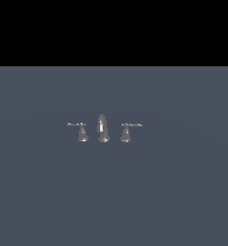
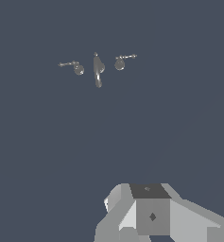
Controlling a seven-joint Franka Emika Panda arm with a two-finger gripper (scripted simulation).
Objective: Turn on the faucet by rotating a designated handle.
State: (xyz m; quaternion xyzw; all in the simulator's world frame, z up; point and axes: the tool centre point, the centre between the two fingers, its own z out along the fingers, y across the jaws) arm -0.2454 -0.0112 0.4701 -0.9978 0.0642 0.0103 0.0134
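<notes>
One broad slate-grey tabletop (image 1: 113,202) fills the exterior view from the black band at the top down to the lower edge, bare on every side of the small chrome faucet (image 1: 103,128) standing near its middle. In the wrist view the robot's claw (image 2: 153,215) shows only as blocky grey and white housing, well apart from the set; its fingertips are out of sight, so whether it is released or clenched cannot be told, and nothing appears to be held. By that spacing the task looks to be at its start: no contact has been made and the whole reach, the engagement with the lever and the rotation are all left to do. Open room is generous, with no other object between arm and fixture and no tabletop edge near the set. The tighter margin lies within the fixture itself, where the curved centre spout (image 1: 103,126) rises just beside the designated handle (image 1: 126,133), which stands on the exterior view's right, its thin lever (image 1: 134,125) pointing outward, away from the spout. The mirror-image handle (image 1: 82,133) sits on the spout's far side.
</notes>
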